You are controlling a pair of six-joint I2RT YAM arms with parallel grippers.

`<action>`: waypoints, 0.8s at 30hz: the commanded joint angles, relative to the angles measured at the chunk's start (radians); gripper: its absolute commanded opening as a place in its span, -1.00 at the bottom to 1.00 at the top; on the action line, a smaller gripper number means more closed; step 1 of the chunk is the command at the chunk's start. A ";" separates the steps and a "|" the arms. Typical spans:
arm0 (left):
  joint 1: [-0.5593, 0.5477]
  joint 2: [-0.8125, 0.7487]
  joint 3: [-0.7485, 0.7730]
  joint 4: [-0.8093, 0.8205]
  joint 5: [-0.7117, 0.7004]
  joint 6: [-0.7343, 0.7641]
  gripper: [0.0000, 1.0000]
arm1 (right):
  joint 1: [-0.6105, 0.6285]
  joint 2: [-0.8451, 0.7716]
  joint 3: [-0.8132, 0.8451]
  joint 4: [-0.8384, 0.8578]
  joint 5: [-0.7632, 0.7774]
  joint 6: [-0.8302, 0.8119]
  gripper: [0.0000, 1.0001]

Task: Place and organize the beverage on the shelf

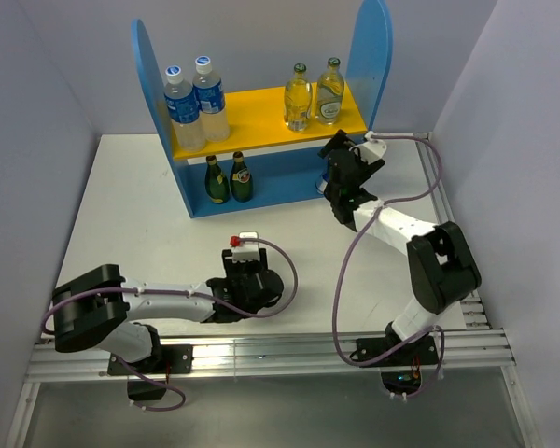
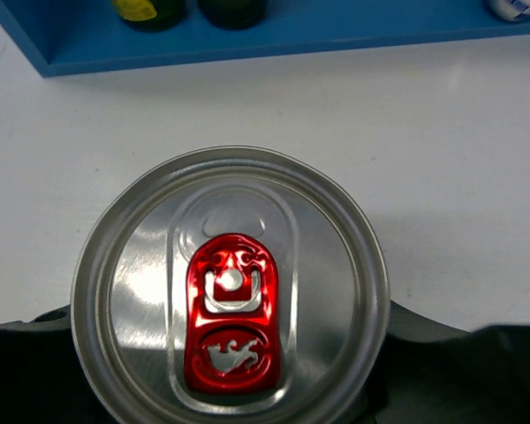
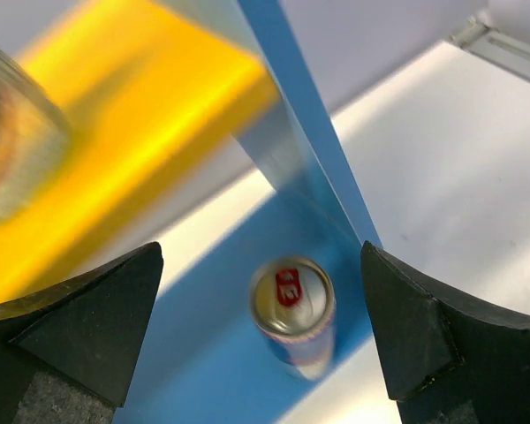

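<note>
Our left fingers (image 2: 428, 331) press on either side of the held can (image 2: 231, 284), whose red tab faces the wrist camera. The left gripper (image 1: 244, 273) is over the table (image 1: 140, 215), in front of the shelf (image 1: 371, 56) and well apart from it. Our right fingers (image 3: 79, 336) are spread wide, clear of the second can (image 3: 291, 309), which stands upright on the shelf's blue base just beside the right side panel. The right gripper (image 1: 333, 174) hangs at that end of the shelf. Two green bottles (image 1: 229, 179) stand further left on the base. Two yellow bottles (image 1: 315, 93) and two water bottles (image 1: 196, 103) stand on the yellow board (image 1: 257, 117).
</note>
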 commanded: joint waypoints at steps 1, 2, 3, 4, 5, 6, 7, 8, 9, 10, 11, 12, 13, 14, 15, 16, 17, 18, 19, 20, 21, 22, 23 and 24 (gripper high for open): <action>0.011 -0.016 0.087 0.114 -0.037 0.114 -0.99 | 0.003 -0.062 -0.019 0.029 -0.012 0.034 1.00; 0.014 -0.019 0.091 0.140 -0.028 0.127 -0.99 | 0.003 -0.063 -0.022 0.022 -0.028 0.036 1.00; 0.023 -0.022 0.091 0.157 -0.009 0.150 -0.99 | 0.003 -0.062 -0.019 0.013 -0.033 0.027 1.00; 0.026 -0.025 0.092 0.171 -0.003 0.159 -0.99 | 0.005 -0.059 -0.017 0.006 -0.036 0.028 1.00; 0.029 -0.029 0.092 0.195 0.003 0.168 -0.99 | 0.003 -0.057 -0.013 -0.005 -0.039 0.031 1.00; 0.038 -0.031 0.094 0.206 0.008 0.177 -0.99 | 0.005 -0.062 -0.013 -0.022 -0.045 0.036 1.00; 0.043 -0.032 0.097 0.220 0.018 0.202 -0.99 | 0.005 -0.065 -0.016 -0.025 -0.051 0.046 1.00; 0.049 -0.029 0.100 0.238 0.027 0.219 -0.99 | 0.003 -0.078 -0.026 -0.027 -0.053 0.051 1.00; 0.067 -0.026 0.101 0.280 0.037 0.261 -0.99 | 0.003 -0.088 -0.034 -0.036 -0.061 0.065 1.00; 0.080 -0.025 0.109 0.317 0.075 0.289 -0.99 | 0.005 -0.100 -0.045 -0.039 -0.062 0.073 1.00; 0.095 -0.017 0.112 0.349 0.102 0.317 -0.99 | 0.005 -0.114 -0.068 -0.048 -0.064 0.082 1.00; 0.135 -0.011 0.120 0.404 0.129 0.358 -0.99 | 0.005 -0.150 -0.079 -0.074 -0.061 0.103 1.00; 0.153 -0.002 0.130 0.439 0.162 0.381 -0.99 | 0.006 -0.170 -0.091 -0.088 -0.061 0.114 1.00; 0.175 0.018 0.137 0.470 0.232 0.400 -0.99 | 0.011 -0.224 -0.124 -0.100 -0.064 0.123 1.00; 0.224 0.033 0.159 0.519 0.271 0.420 -0.99 | 0.012 -0.256 -0.146 -0.128 -0.058 0.143 1.00; 0.245 0.052 0.172 0.539 0.299 0.430 -0.99 | 0.019 -0.291 -0.171 -0.137 -0.051 0.154 1.00; 0.267 0.093 0.190 0.561 0.355 0.441 -0.99 | 0.029 -0.366 -0.222 -0.143 -0.050 0.159 1.00; 0.303 0.119 0.228 0.577 0.380 0.461 -0.99 | 0.037 -0.408 -0.250 -0.159 -0.036 0.160 1.00; 0.319 0.147 0.252 0.608 0.403 0.470 -0.99 | 0.049 -0.451 -0.278 -0.163 -0.013 0.157 1.00; 0.333 0.206 0.278 0.619 0.428 0.481 -0.99 | 0.063 -0.535 -0.325 -0.169 -0.001 0.151 1.00; 0.353 0.239 0.302 0.630 0.464 0.490 -0.99 | 0.086 -0.578 -0.347 -0.204 0.013 0.154 0.99; 0.359 0.271 0.357 0.640 0.475 0.507 -0.99 | 0.097 -0.621 -0.368 -0.224 0.024 0.157 0.99; 0.365 0.337 0.385 0.662 0.482 0.518 -0.99 | 0.109 -0.700 -0.405 -0.240 0.040 0.154 0.99; 0.373 0.368 0.438 0.671 0.495 0.530 -0.99 | 0.124 -0.741 -0.422 -0.287 0.054 0.166 0.99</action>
